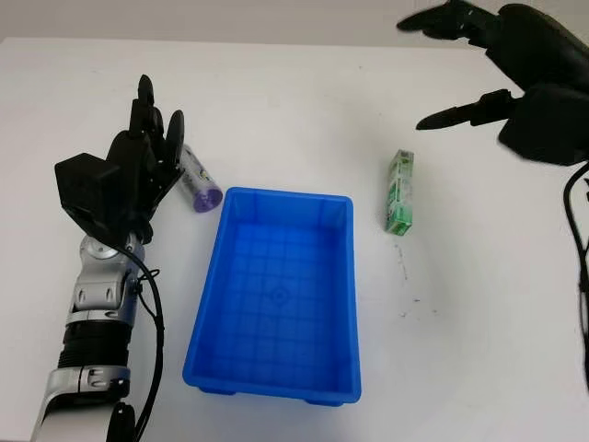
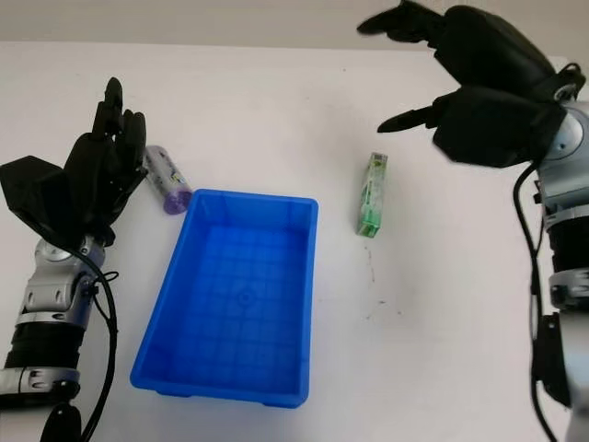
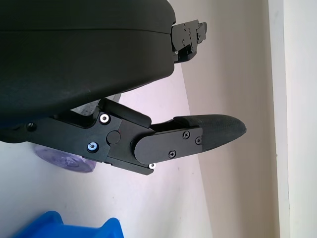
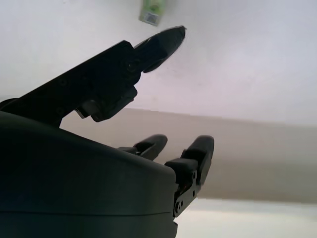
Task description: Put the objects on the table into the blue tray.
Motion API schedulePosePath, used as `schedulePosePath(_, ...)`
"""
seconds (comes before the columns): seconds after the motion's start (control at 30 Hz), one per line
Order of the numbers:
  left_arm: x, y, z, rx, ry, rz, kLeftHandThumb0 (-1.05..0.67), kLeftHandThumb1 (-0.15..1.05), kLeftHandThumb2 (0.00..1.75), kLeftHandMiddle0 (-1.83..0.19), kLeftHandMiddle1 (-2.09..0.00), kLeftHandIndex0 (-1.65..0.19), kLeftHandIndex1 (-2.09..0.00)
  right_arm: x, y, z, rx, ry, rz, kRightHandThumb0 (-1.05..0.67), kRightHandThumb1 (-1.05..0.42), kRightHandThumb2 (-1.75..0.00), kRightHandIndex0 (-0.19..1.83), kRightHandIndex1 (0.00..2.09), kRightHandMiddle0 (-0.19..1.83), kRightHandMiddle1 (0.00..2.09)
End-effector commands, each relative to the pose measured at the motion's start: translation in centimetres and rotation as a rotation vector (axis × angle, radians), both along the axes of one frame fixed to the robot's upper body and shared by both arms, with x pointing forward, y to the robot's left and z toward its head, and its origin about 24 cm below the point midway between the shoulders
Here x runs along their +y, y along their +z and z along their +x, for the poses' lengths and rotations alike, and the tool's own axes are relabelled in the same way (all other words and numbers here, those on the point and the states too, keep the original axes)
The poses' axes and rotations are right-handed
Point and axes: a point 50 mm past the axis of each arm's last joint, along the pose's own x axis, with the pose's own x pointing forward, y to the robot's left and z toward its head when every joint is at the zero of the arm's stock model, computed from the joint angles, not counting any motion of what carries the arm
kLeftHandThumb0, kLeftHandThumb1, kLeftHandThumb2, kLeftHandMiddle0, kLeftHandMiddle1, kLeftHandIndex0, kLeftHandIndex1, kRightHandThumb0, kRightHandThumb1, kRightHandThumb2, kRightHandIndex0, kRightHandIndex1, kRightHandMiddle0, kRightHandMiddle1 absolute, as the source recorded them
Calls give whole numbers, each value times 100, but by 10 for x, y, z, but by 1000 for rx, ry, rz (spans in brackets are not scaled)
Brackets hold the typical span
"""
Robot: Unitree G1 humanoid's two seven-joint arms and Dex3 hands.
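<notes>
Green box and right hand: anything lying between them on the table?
No. In the left eye view, bare white table separates the green box from the raised, open right hand.

White table: blue tray centre, purple bottle left, green carton right.

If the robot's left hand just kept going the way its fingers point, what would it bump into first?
Probably nothing: the open left hand points toward the table's far edge, over bare white table. The purple bottle lies just beside it, toward the blue tray, seemingly off that line, though depth is unclear.
</notes>
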Motion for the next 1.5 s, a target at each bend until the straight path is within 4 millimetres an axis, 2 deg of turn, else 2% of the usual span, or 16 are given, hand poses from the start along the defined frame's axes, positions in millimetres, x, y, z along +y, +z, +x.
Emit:
schedulePosePath(0.0, 4, 6, 0, -9, 6, 26, -75, 105, 56, 19, 0, 19, 0, -6, 1, 0, -11, -6, -86, -33, -71, -7, 50, 22, 43, 34)
schedulePosePath(0.17, 6, 8, 1, -5, 5, 36, -75, 105, 57, 19, 0, 19, 0, -1, -17, 2, 5, 25, -309, -24, -75, -6, 52, 14, 53, 13)
schedulePosePath(0.47, 5, 8, 3, 1, 1, 61, -75, 105, 58, 19, 0, 19, 0, 7, -36, 4, 1, 108, -495, -25, -76, -5, 55, 11, 55, 8)
schedulePosePath(0.67, 5, 8, 4, 9, 1, 61, -75, 105, 59, 19, 0, 19, 0, 8, -43, 5, 11, 123, -504, -29, -77, -6, 54, 10, 53, 6)
schedulePosePath(0.97, 8, 8, 3, 9, 3, 66, -75, 105, 58, 19, 0, 19, 0, 12, -57, 4, 36, 175, -474, -24, -79, -6, 57, 9, 57, 8)
schedulePosePath(1.3, 9, 7, 4, 11, -3, 67, -76, 105, 57, 19, 0, 19, 0, 7, -80, 1, 73, 191, -428, -18, -81, -6, 64, 11, 63, 9)
schedulePosePath(1.47, 9, 8, 4, 12, -4, 59, -76, 105, 57, 19, 0, 19, 0, 6, -91, 1, 85, 198, -464, -19, -86, -7, 68, 13, 68, 10)
